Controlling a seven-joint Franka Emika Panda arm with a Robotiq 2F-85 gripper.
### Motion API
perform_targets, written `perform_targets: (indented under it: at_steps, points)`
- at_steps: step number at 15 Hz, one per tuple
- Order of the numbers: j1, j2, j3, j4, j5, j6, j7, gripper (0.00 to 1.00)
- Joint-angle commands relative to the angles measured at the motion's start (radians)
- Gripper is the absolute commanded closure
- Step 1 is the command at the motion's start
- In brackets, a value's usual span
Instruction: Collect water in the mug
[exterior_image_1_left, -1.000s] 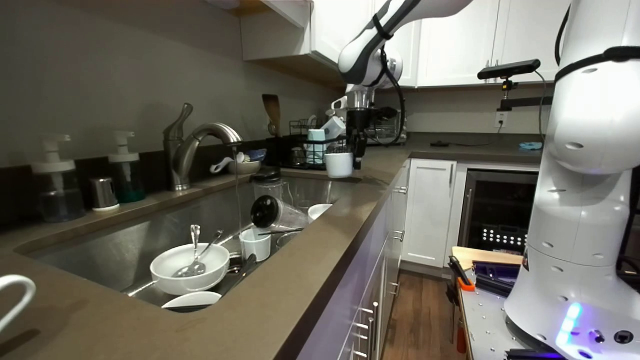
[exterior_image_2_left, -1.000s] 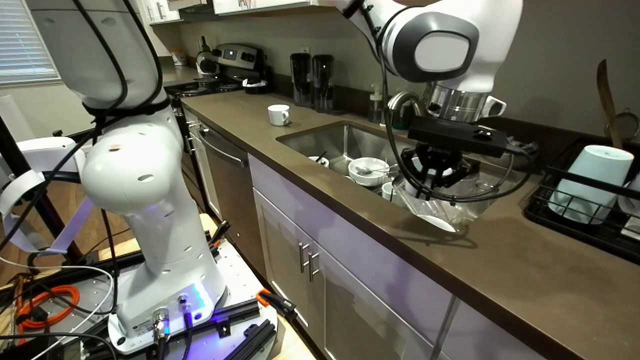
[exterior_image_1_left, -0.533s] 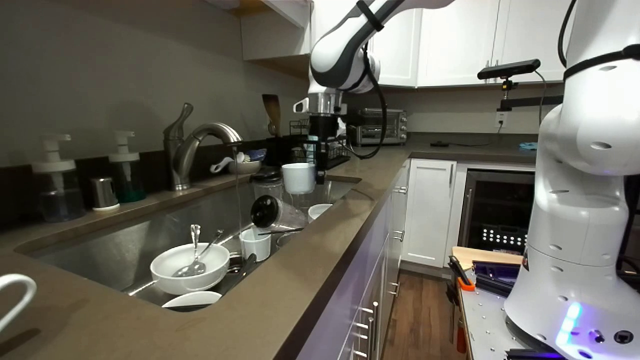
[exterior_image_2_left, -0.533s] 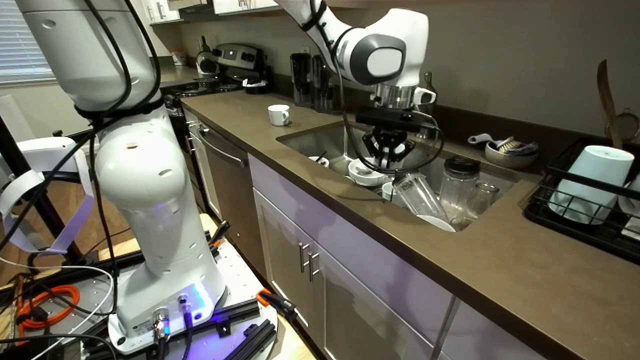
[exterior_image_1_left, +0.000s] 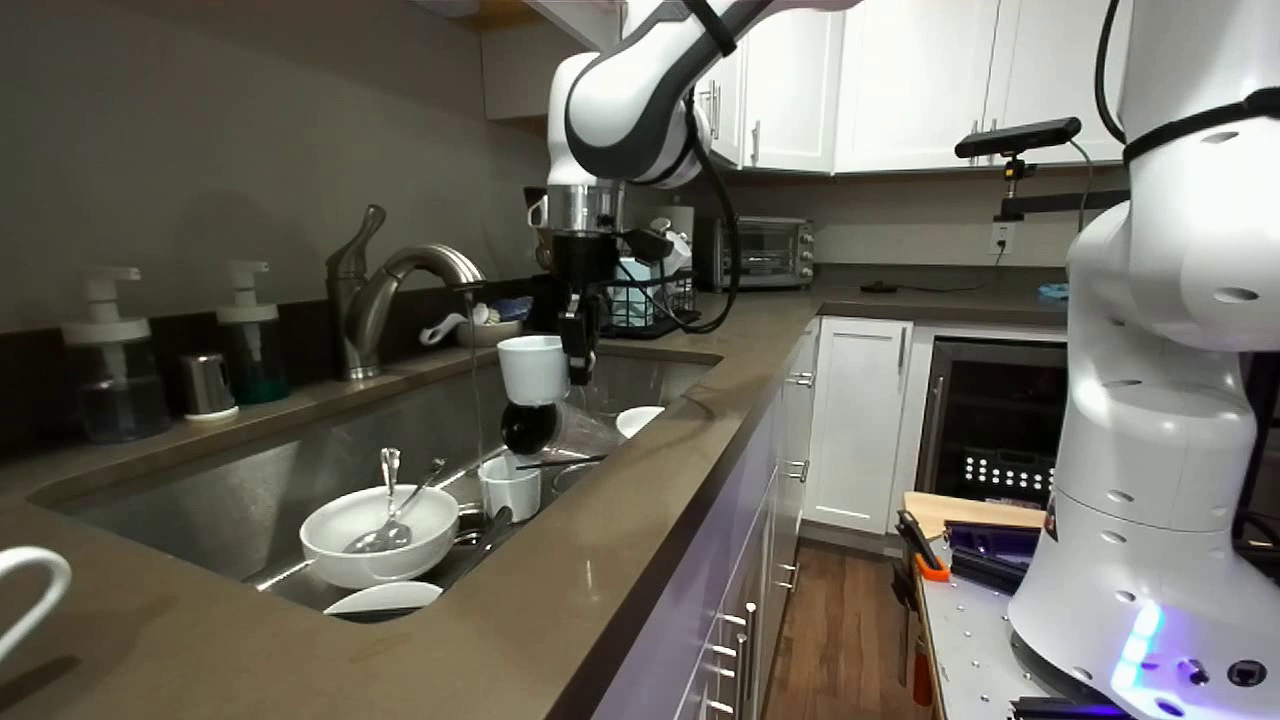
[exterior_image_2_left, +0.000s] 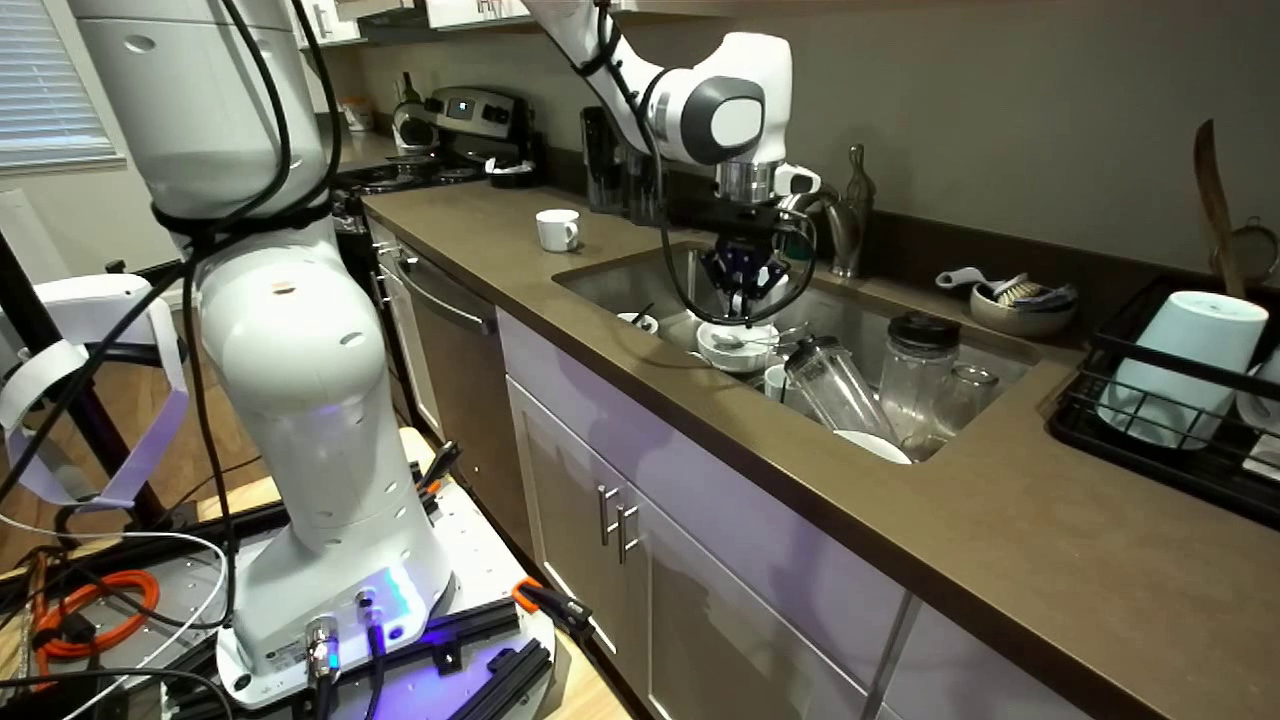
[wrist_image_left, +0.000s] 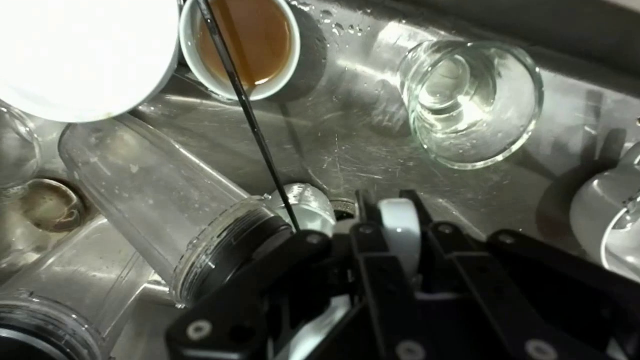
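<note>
Farthest left of the claw (exterior_image_1_left: 580, 365), and well apart from it, a white cup (exterior_image_2_left: 557, 230) stands on the tabletop (exterior_image_1_left: 590, 570) in an exterior view. Next come two soap dispensers (exterior_image_1_left: 112, 365) with a metal canister (exterior_image_1_left: 209, 388) between them, left of the claw along the back edge of the sink (exterior_image_1_left: 230, 515). Lower than the claw and nearer to it, a white bowl (exterior_image_1_left: 335, 558) sits in the sink with spoons (exterior_image_1_left: 390, 472) leaning in it. The faucet (exterior_image_1_left: 377, 305) rises left of the claw, a thin stream of water (exterior_image_1_left: 477, 365) falling from it. Lower than the claw and slightly to its left, a pale cup (exterior_image_1_left: 512, 490) rests in the sink. Just left of the claw, over the sink, is the mug (exterior_image_1_left: 532, 370), looking about upright; the stream runs apart from it, on the side away from the claw. In the wrist view the claw's fingers (wrist_image_left: 369, 210) are pinching the mug by a white part that looks like its handle (wrist_image_left: 400, 225). Lower than the claw lies a clear jar (exterior_image_1_left: 590, 430) with a black lid (exterior_image_1_left: 528, 428), tipped. Right of the claw stand the dish rack (exterior_image_2_left: 1165, 468), holding a pale blue cup (exterior_image_2_left: 1185, 365), and, further right, a toaster oven (exterior_image_1_left: 765, 255).
</note>
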Motion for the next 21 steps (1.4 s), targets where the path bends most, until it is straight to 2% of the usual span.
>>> perform_targets:
  at_steps: [1,10,20,21]
  points:
    - [-0.008,0.076,-0.005,0.094,-0.019,0.008,0.092,0.94]
    - [-0.011,0.157,0.008,0.187,0.009,0.004,0.110,0.94]
    - [-0.009,0.156,0.030,0.177,0.005,-0.002,0.091,0.94]
    - [-0.009,0.157,0.031,0.176,0.005,-0.002,0.091,0.84]
